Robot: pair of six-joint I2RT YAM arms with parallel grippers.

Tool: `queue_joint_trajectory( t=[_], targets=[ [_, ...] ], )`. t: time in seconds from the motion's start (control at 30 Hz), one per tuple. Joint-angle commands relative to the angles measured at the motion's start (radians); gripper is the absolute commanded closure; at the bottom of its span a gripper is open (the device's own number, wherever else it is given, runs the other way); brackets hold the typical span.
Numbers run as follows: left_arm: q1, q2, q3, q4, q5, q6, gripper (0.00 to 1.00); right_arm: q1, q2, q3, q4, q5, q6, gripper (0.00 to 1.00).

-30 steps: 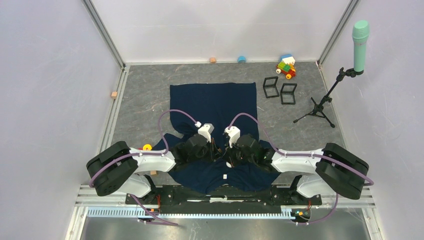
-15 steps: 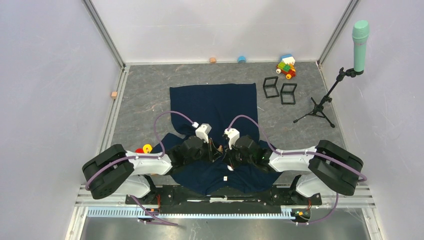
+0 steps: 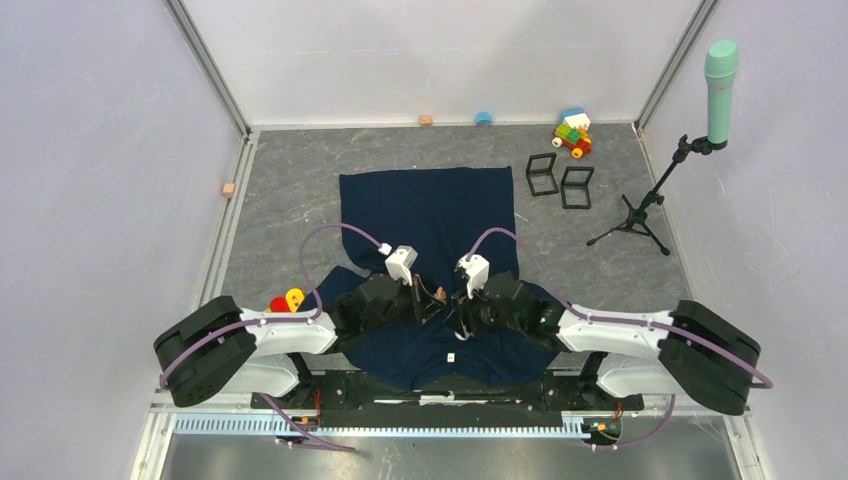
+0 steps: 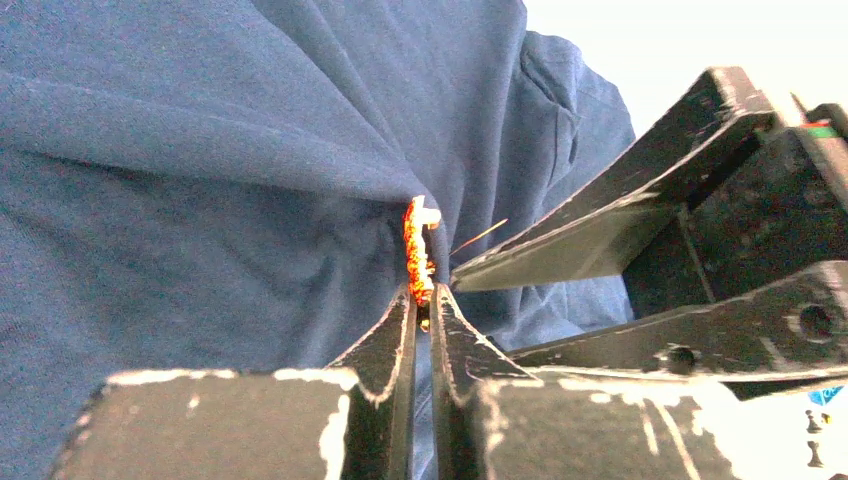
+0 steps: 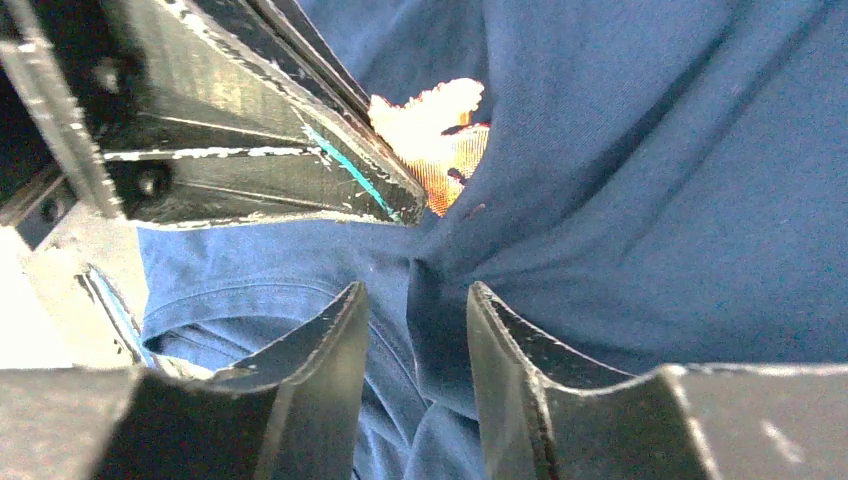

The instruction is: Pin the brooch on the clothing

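Pinching the brooch [image 4: 418, 250] at the shirt [image 4: 200, 150] with my left gripper [image 4: 422, 297], I see my right gripper [image 5: 415, 295] parted.

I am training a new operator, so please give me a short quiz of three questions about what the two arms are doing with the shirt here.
1. True or false: the left fingers are closed on the orange brooch.
2. What shows between the right fingers? A) a fold of the navy shirt B) the brooch C) nothing
3. Fill in: the right fingers stand ____ (open or shut).
Key: 1 true; 2 A; 3 open.
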Motion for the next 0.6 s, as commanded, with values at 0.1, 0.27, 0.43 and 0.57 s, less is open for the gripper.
queue_joint_trajectory(
  t=[0.1,0.27,0.43,0.57],
  targets=[
    [-0.001,-0.057,-0.008,0.050,0.011,0.039,0.98,0.000,-0.200,0.001,-0.141,0.111,-0.062,0.33],
    [-0.001,-0.079,-0.024,0.049,0.017,0.048,0.98,-0.056,-0.343,-0.001,-0.196,0.136,-0.082,0.18],
    [-0.001,-0.078,-0.022,0.044,0.058,0.057,0.98,-0.173,-0.420,-0.036,-0.179,0.072,-0.093,0.14],
    [-0.001,-0.063,-0.022,0.072,0.091,0.063,0.98,-0.228,-0.425,-0.075,-0.123,0.021,-0.103,0.15]
  ],
)
